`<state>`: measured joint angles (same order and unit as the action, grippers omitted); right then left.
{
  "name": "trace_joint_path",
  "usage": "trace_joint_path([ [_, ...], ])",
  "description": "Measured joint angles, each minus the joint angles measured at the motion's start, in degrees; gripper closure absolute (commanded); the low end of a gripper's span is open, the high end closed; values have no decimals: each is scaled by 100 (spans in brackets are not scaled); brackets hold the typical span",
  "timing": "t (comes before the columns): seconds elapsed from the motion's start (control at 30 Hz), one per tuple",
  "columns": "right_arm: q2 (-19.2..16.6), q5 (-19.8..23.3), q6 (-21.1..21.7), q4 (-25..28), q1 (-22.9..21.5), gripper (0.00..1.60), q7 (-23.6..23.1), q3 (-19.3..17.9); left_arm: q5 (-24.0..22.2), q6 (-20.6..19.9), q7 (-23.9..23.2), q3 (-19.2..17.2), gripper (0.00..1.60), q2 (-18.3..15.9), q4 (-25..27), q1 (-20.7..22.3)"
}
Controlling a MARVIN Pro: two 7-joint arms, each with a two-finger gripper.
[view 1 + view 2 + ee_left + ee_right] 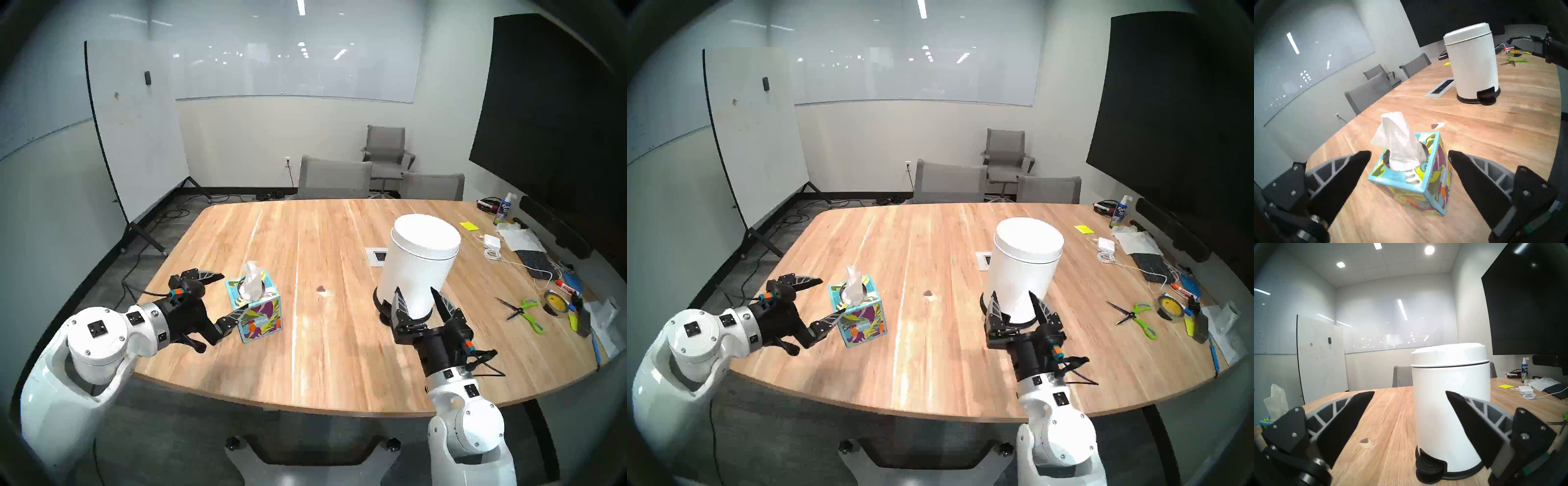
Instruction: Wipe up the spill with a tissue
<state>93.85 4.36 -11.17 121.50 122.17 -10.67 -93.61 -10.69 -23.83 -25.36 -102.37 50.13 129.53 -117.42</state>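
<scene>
Your L gripper sits wide open, empty, jaws either side of the box w/o touching. Tissue sticks up out of the box top, untouched. Spill is mid-table, between box and bin, apart from both. Your R gripper is open too, empty, short of the bin.

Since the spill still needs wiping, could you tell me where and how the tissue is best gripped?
Probably pinch the tissue at its upright plume, above the tissue box opening, closing from both sides and pulling straight up. It stands clear of the box top, and the open left gripper already faces it with a finger on either side.
</scene>
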Motion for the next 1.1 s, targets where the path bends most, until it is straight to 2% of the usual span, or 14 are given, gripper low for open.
trace_joint_path([
  [0.23,0,0,0,0,0,0,0,0,48,-837,297,-157,0,161,317,-318],
  [0.3,0,0,0,0,0,0,0,0,28,-989,318,-162,0,173,346,-343],
  [0.37,0,0,0,0,0,0,0,0,-41,-1334,333,-153,0,181,379,-358],
  [0.43,0,0,0,0,0,0,0,0,-59,-1424,330,-141,0,178,380,-348],
  [0.5,0,0,0,0,0,0,0,0,-139,-1751,291,-83,0,160,379,-275],
  [0.8,0,0,0,0,0,0,0,0,-307,-2196,135,54,0,111,315,-68],
  [1.1,0,0,0,0,0,0,0,0,-318,-2756,266,45,0,108,375,22],
])
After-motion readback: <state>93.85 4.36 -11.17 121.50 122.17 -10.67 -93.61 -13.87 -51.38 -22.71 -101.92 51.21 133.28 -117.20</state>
